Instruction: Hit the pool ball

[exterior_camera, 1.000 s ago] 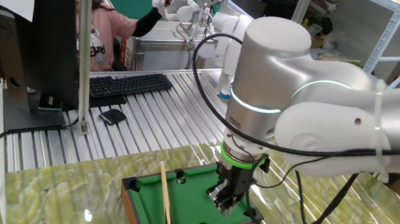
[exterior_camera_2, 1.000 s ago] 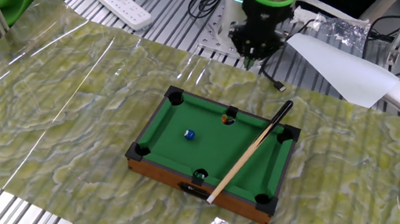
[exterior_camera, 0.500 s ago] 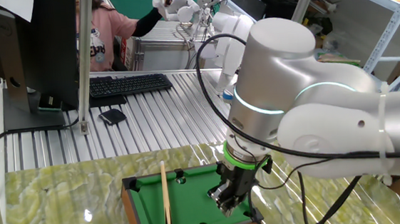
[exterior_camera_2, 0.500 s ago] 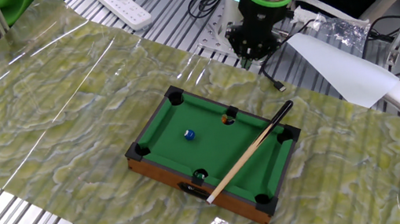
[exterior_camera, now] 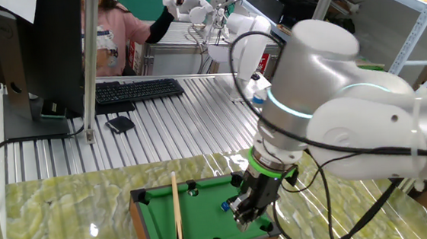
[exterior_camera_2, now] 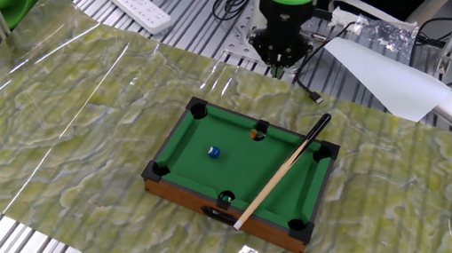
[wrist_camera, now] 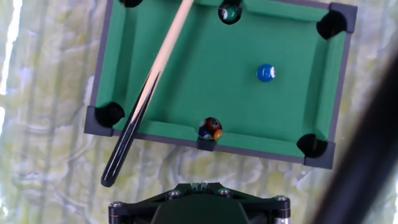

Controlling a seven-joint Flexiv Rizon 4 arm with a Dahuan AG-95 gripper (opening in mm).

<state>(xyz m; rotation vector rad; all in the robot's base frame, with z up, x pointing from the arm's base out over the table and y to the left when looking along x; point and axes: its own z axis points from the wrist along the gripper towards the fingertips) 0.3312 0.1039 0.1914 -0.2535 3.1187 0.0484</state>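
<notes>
The pool ball [wrist_camera: 266, 73], blue with a pale spot, sits on the green felt of the small pool table [exterior_camera_2: 176, 141], in open cloth and touching nothing. In the other fixed view the same ball [exterior_camera_2: 213, 153] lies toward the left half of the felt, apart from every cushion.

A dark ball [wrist_camera: 213, 124] and an orange one [wrist_camera: 217, 134] crowd together at the middle pocket of one long side. A green ball [wrist_camera: 229, 13] rests in the middle pocket of the opposite long side. Black pockets mark the corners.

The wooden cue [exterior_camera_2: 280, 172] lies slantwise across the table, well away from the blue ball; its dark butt [wrist_camera: 121, 152] juts past the rail over the marbled green mat [exterior_camera_2: 55, 125] that covers the tabletop.

The gripper [exterior_camera_2: 280, 52] hangs above the mat beyond the table's long side, pointing down, holding nothing. Its fingers are pressed together. In the hand view only the black housing shows at the bottom edge.

Farther off stand a keyboard [exterior_camera: 135, 90], a monitor [exterior_camera: 36, 49] and a white power strip [exterior_camera_2: 141, 6].
</notes>
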